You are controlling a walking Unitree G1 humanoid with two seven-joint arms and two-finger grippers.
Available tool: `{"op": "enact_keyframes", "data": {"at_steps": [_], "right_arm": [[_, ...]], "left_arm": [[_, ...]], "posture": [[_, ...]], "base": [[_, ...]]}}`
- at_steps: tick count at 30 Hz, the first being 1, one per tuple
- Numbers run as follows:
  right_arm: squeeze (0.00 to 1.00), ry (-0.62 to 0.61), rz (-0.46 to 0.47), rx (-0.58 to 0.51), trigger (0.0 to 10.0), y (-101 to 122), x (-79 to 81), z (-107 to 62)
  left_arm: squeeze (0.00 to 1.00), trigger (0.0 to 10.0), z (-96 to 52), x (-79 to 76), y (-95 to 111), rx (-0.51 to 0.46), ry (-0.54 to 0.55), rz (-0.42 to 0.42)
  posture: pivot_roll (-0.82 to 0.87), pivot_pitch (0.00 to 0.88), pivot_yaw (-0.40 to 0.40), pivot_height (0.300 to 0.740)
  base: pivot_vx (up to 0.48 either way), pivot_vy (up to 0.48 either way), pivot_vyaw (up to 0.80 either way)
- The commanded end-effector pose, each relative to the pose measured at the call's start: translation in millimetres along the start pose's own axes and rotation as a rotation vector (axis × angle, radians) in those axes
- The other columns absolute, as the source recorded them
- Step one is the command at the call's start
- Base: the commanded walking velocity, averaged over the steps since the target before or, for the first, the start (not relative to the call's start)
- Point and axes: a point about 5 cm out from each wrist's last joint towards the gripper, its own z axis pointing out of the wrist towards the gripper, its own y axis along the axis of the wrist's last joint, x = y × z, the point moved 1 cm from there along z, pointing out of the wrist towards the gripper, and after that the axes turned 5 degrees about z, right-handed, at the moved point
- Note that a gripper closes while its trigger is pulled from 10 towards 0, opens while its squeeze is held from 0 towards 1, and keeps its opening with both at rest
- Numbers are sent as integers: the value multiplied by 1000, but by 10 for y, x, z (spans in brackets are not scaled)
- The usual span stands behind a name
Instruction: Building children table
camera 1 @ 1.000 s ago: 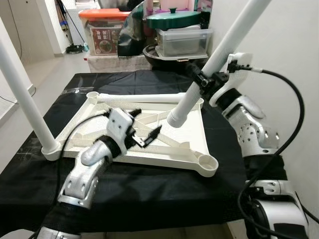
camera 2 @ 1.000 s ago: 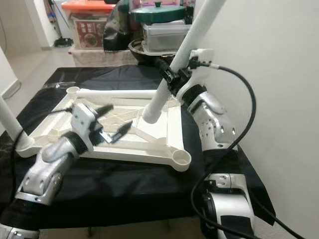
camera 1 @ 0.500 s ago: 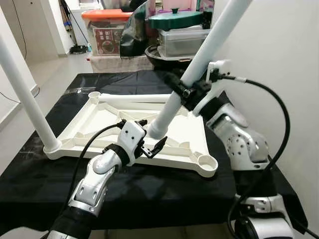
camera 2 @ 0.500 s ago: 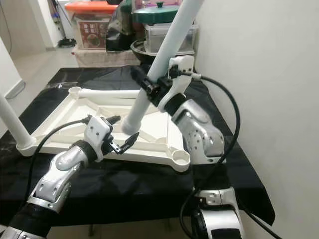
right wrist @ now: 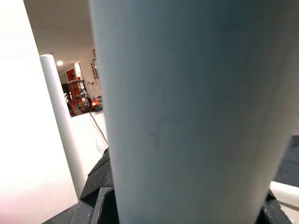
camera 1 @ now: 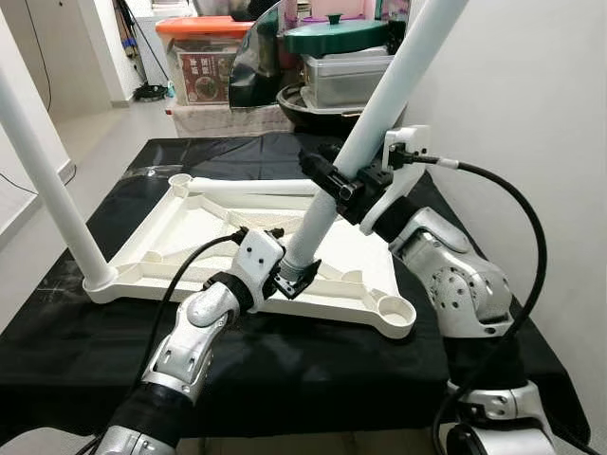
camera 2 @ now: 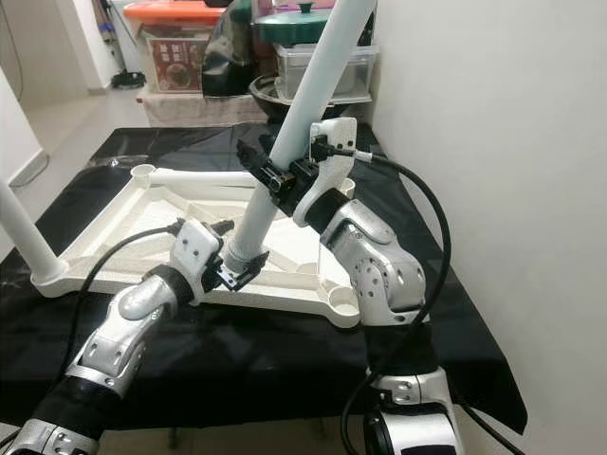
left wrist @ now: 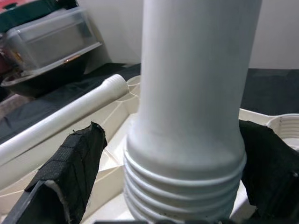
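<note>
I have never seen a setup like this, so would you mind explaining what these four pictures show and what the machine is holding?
It is a humanoid robot with two silver arms. Two pictures come from its head, looking down; the other two from cameras on its wrists. On the black-covered table lies an upside-down white tabletop, with one leg standing in a corner and a loose leg lying along its far edge. The right gripper clamps a third leg mid-shaft, tilted. The left gripper brackets its threaded lower end.
</note>
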Motion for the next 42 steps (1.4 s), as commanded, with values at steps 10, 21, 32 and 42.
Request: {"op": "enact_keyframes", "data": {"at_steps": [10, 21, 32, 42], "right_arm": [[0, 41, 25, 12, 0, -42, 118, 8], [992, 53, 27, 40, 10000, -153, 159, -4], [0, 46, 20, 49, 10000, -183, 165, 4], [0, 19, 26, 32, 10000, -204, 168, 48]], "left_arm": [[0, 0, 10, 45, 0, -29, 27, -14], [0, 10000, 19, 32, -30, -16, 25, -1], [0, 10000, 28, 21, -26, -23, 16, 15], [0, 10000, 84, -57, 0, -36, 4, 8]], "posture": [[-3, 0, -19, 740], [1, 0, -20, 740], [2, 0, -18, 740], [2, 0, -17, 740]], "base": [[0, 0, 0], [0, 0, 0], [0, 0, 0], [0, 0, 0]]}}
